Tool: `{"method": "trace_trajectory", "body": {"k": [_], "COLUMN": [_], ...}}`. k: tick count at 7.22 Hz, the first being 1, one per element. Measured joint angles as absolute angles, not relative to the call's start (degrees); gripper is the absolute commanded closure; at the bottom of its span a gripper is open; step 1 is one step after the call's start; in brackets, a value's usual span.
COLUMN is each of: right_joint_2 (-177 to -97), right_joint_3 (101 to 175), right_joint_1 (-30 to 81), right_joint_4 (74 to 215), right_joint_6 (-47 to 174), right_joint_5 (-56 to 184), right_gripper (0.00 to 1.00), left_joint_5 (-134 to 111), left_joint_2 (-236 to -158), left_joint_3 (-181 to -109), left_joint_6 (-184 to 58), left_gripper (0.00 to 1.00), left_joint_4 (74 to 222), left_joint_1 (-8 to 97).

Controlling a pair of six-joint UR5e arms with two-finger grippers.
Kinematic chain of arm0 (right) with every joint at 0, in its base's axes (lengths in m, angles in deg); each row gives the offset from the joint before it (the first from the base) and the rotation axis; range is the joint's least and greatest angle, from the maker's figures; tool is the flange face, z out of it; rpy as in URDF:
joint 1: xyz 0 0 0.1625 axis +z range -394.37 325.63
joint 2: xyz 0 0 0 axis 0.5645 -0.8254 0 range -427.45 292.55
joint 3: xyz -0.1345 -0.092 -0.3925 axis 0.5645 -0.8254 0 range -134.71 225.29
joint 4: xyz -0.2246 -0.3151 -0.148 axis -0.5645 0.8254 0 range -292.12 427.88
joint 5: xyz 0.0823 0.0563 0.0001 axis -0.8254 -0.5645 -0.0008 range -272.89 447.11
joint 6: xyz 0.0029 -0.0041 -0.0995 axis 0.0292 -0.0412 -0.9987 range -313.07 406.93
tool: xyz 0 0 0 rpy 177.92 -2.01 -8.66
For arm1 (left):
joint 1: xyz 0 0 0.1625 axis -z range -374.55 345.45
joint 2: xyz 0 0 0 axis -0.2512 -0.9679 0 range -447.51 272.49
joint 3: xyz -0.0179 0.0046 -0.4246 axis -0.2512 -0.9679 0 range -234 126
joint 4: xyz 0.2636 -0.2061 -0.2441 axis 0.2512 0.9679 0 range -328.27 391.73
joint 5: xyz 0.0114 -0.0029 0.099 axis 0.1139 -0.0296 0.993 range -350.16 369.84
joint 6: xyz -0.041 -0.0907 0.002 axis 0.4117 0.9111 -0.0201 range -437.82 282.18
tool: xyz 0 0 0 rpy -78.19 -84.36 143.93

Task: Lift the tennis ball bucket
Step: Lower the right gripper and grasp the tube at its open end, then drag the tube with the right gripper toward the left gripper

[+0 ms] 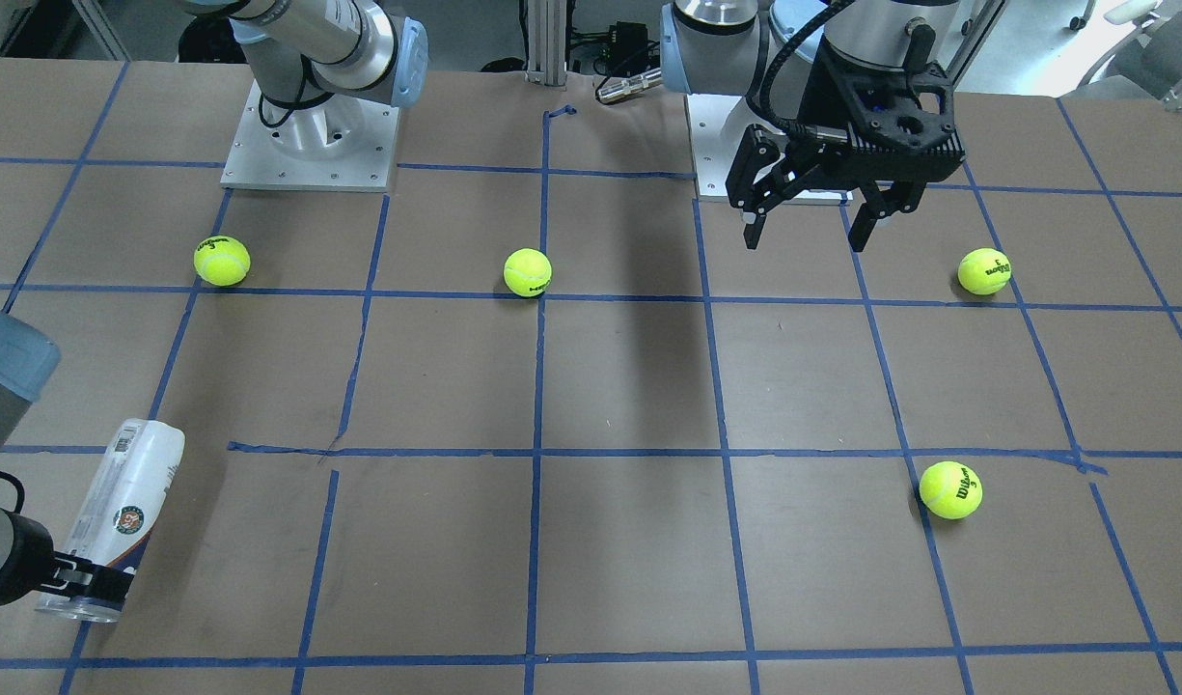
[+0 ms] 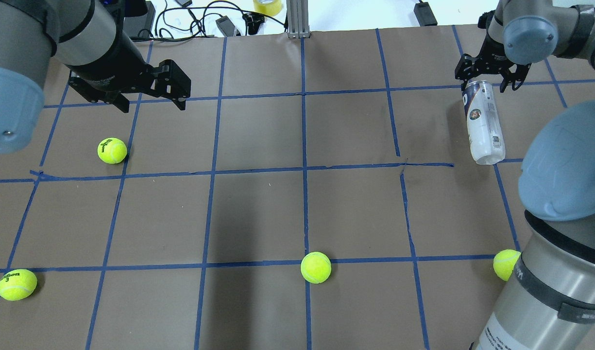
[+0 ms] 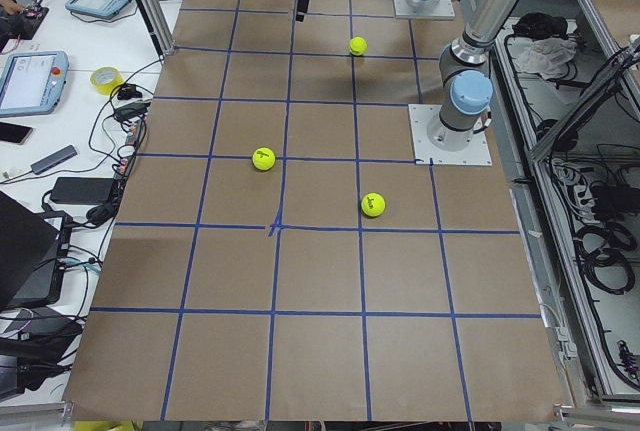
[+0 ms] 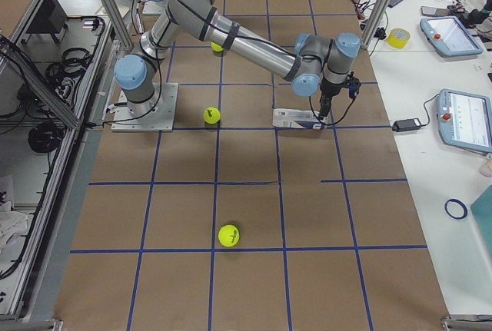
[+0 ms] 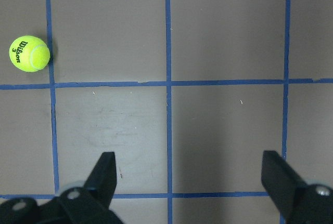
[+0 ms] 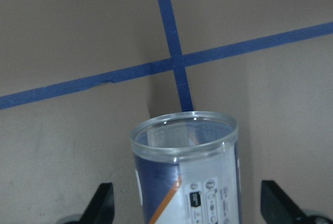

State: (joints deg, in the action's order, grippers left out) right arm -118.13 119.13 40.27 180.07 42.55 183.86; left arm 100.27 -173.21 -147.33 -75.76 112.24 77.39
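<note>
The tennis ball bucket (image 2: 483, 124) is a clear tube with a white and navy label and a round logo. It lies on its side on the table at the far right, also in the front-facing view (image 1: 127, 507). My right gripper (image 2: 486, 82) is open and straddles the tube's open end (image 6: 184, 130). Its fingers (image 6: 101, 203) stand wide apart on both sides with gaps to the tube wall. My left gripper (image 2: 149, 102) is open and empty, hovering above the table at the far left (image 1: 808, 232).
Several yellow-green tennis balls lie loose: one near the left gripper (image 2: 112, 150), one front left (image 2: 17, 284), one front middle (image 2: 315, 267), one by the right arm's base (image 2: 506, 265). Blue tape lines grid the brown table. Cables and devices lie beyond the far edge.
</note>
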Motion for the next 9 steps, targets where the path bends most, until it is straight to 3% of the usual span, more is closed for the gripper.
{"method": "trace_trajectory", "body": {"k": [5, 7, 9], "right_joint_2": [-113.6, -113.5, -113.9], "right_joint_3": [119.4, 119.4, 119.7], "right_joint_1": [39.8, 39.8, 39.7], "right_joint_4": [187.3, 187.1, 186.2], "right_joint_6": [32.2, 30.6, 28.4], "right_joint_5": [181.2, 180.6, 180.6], "right_gripper": [0.0, 0.21, 0.22], "left_joint_5": [100.3, 100.3, 100.4], "left_joint_2": [-173.2, -173.2, -173.2], "left_joint_3": [-147.3, -147.3, -147.3], "left_joint_6": [-75.8, -75.7, -75.8], "left_gripper": [0.0, 0.0, 0.0], "left_joint_4": [112.2, 112.2, 112.2], "left_joint_1": [77.4, 77.4, 77.4]}}
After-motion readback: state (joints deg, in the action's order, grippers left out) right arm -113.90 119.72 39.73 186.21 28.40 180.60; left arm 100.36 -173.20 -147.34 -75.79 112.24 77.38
